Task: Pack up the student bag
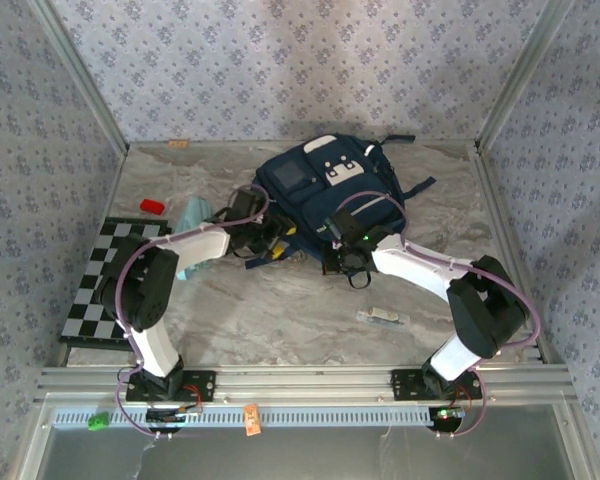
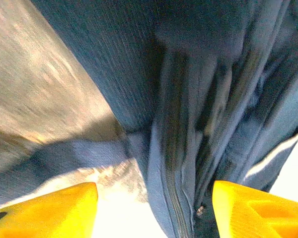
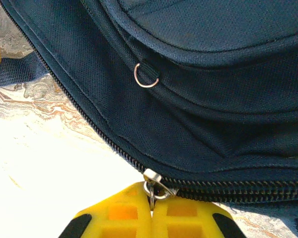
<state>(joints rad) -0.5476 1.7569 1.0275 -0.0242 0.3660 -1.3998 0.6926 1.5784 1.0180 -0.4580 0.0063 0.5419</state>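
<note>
Marbled tabletop [image 1: 280,320] carries the student bag [image 1: 325,185] toward twelve o'clock. I note my right pincer [image 3: 151,206] clenched on its zipper pull [image 3: 152,181] (six o'clock edge); left pincer [image 2: 154,198] stands released at its eight o'clock side.

A lab's robot test cell: a marble-patterned surface [image 1: 280,320] is boxed in by floral-papered panels [image 1: 280,70] on aluminium posts [image 1: 80,75]. Along that surface's near edge a slotted rail [image 1: 300,380] carries the left arm [image 1: 150,290] and right arm [image 1: 480,310]. A checkerboard [image 1: 102,288] lies at its left edge.
</note>
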